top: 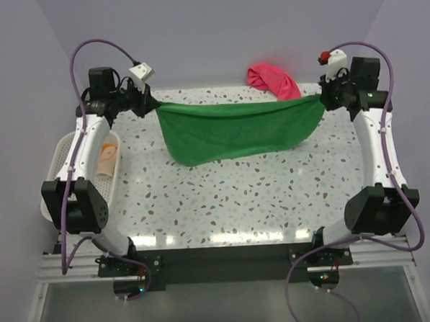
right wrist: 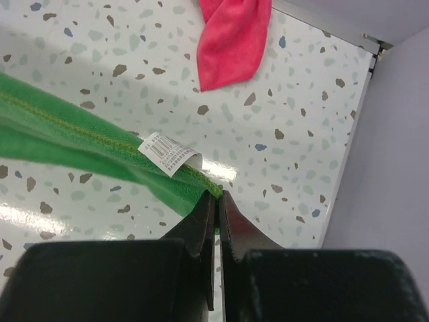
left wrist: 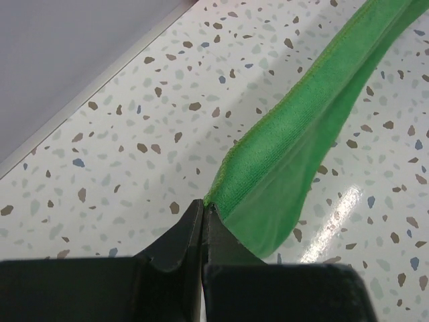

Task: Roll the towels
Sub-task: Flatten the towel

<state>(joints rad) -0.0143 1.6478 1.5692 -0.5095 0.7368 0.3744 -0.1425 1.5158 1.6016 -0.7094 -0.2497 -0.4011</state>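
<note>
Though pinched taut, sagging green terry towel (top: 235,133)

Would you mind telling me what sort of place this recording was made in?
Probably a lab test cell: a speckled table enclosed by plain walls, arms bolted to an aluminium frame.

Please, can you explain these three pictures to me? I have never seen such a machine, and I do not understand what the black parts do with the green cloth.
It is a robot with two arms. One picture looks down from above; the other two come from small cameras on each wrist. The left gripper and the right gripper each pinch one corner of the green towel with closed jaws, so it hangs stretched over the speckled table. A pink towel lies at the far edge. A white basket on the left holds a rolled peach towel.
</note>
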